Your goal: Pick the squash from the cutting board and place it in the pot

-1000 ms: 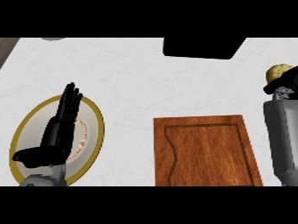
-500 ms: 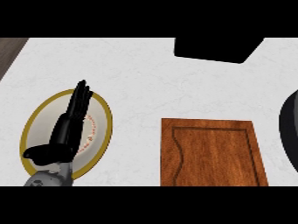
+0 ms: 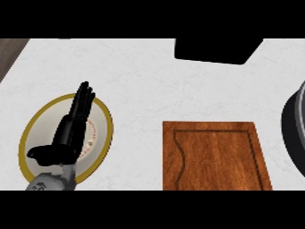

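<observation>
We see no squash anywhere in the head view, so we cannot say how it looks or where it lies. The cutting board [image 3: 214,155], reddish-brown wood with a routed groove inside its rim, lies bare to the right of our left hand [image 3: 65,136], well apart from it.

Our left hand is open, fingers straight and pointing away from us, thumb out to the left. It rests over a white plate [image 3: 100,117] with a gold rim and holds nothing. Our right hand is out of sight, so we cannot tell its state.

Far to the right of the hand, beyond the board, the pot [image 3: 300,129] shows as a dark curved wall with a grey rim. The right edge of the view cuts it off, and its inside is hard to read.

Open white counter [image 3: 141,76] stretches ahead of the fingers and between plate and board. To the hand's left the counter ends at a slanting edge. A black block [image 3: 215,50] sits ahead and to the right; we cannot make out what it is. The board's near end is cut off too.
</observation>
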Available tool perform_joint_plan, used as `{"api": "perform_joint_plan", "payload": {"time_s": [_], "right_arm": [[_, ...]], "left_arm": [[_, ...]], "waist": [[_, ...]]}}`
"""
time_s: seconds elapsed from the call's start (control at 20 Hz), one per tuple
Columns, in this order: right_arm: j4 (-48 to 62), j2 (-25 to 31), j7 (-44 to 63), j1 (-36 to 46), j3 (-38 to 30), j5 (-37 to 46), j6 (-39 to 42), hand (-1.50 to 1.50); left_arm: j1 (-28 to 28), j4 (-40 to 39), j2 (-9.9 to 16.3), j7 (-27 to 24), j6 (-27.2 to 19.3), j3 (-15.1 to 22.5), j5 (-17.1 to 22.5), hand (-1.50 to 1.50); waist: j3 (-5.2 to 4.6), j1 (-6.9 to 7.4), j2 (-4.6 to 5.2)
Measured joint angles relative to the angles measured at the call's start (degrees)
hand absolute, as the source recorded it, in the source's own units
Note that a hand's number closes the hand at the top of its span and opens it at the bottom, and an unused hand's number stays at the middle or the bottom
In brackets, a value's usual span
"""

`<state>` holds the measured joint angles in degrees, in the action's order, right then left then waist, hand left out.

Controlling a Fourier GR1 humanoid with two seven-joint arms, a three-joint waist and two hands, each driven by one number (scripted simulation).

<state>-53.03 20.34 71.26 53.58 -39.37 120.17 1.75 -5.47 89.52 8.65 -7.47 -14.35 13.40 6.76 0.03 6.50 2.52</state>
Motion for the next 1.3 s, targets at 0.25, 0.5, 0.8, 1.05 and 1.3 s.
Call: {"api": "perform_joint_plan", "payload": {"time_s": [0.25,0.5,0.8,1.05,1.3], "right_arm": [[-1.87,-3.15,0.04,-0.08,-5.52,6.19,-0.04,1.5],[-5.69,-7.55,0.06,-0.69,-10.69,10.75,-0.19,1.5],[-10.17,-13.65,-0.25,-4.2,-16.09,9.83,-3.08,1.5],[-12.49,-17.95,-0.71,-6.24,-20.67,6.92,-5.72,1.5],[-14.39,-19.8,-1.12,-8.9,-26.9,1.46,-8.29,-1.5]], "left_arm": [[0.33,-0.39,0.22,0.34,-0.42,-1.05,0.21,0.0],[1.66,-0.8,0.46,-0.35,-0.39,-1.78,0.4,0.0],[2.86,-0.48,0.54,-0.54,-0.65,-2.58,0.54,0.0],[2.73,-1.29,0.58,-0.92,-0.45,-3.56,0.89,0.0],[3.09,-0.99,0.6,-0.78,-0.37,-3.64,0.84,0.0]], "waist": [[0.0,-1.48,-0.68],[-0.01,-2.99,-1.37],[0.03,-4.63,-1.99],[0.03,-5.29,-2.1],[0.07,-5.49,-2.21]]}}
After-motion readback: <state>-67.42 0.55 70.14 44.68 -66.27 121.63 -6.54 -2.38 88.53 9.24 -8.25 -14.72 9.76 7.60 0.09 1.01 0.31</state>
